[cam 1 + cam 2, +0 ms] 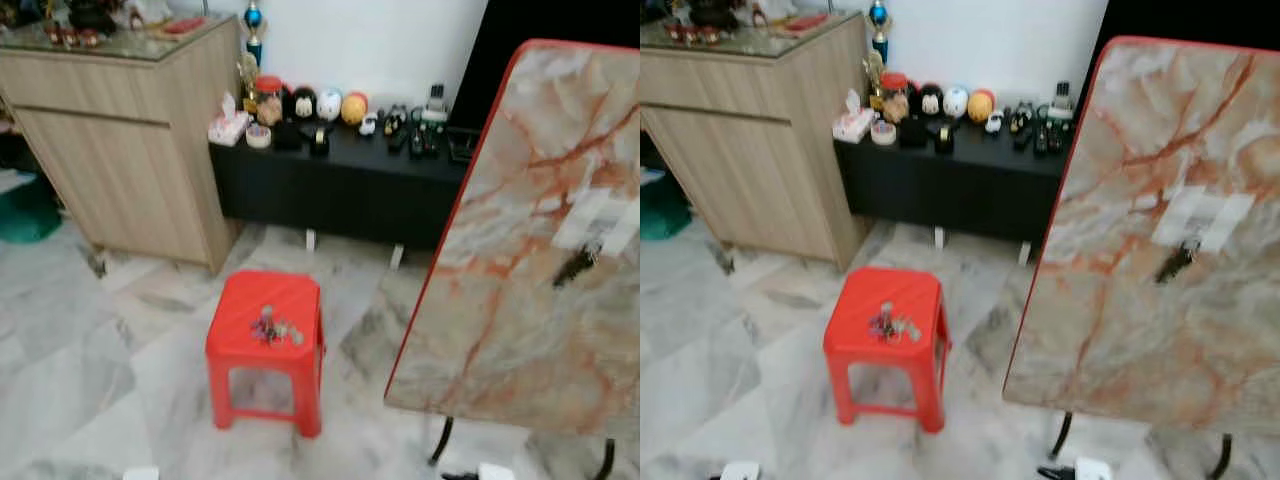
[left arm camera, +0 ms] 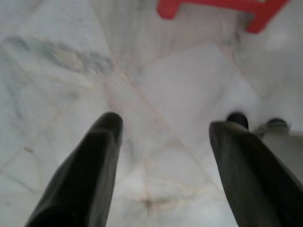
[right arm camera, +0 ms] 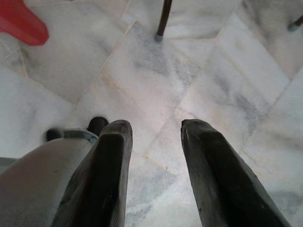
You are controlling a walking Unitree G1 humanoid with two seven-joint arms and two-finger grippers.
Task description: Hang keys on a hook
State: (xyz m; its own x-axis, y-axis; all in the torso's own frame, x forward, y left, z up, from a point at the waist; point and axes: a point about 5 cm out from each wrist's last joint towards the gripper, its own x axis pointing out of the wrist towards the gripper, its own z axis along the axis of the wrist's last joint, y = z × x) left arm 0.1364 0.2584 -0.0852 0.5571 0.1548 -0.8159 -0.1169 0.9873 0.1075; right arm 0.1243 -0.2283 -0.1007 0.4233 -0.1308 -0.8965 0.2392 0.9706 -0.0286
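Observation:
A bunch of keys (image 1: 274, 328) lies on top of a red plastic stool (image 1: 266, 345) on the marble floor in front of me. To the right stands a marble-patterned board with a red edge (image 1: 530, 250); a dark hook (image 1: 575, 266) is fixed on it under white tape. My left gripper (image 2: 163, 127) hangs open over the floor, with the stool's legs (image 2: 218, 9) beyond its fingertips. My right gripper (image 3: 155, 127) also hangs open above the floor, near a thin black leg (image 3: 163, 21).
A wooden cabinet (image 1: 130, 140) stands at the back left. Beside it a low black bench (image 1: 340, 180) carries small figurines, a tissue pack and remotes. The board rests on black metal legs (image 1: 440, 440). Bare marble floor surrounds the stool.

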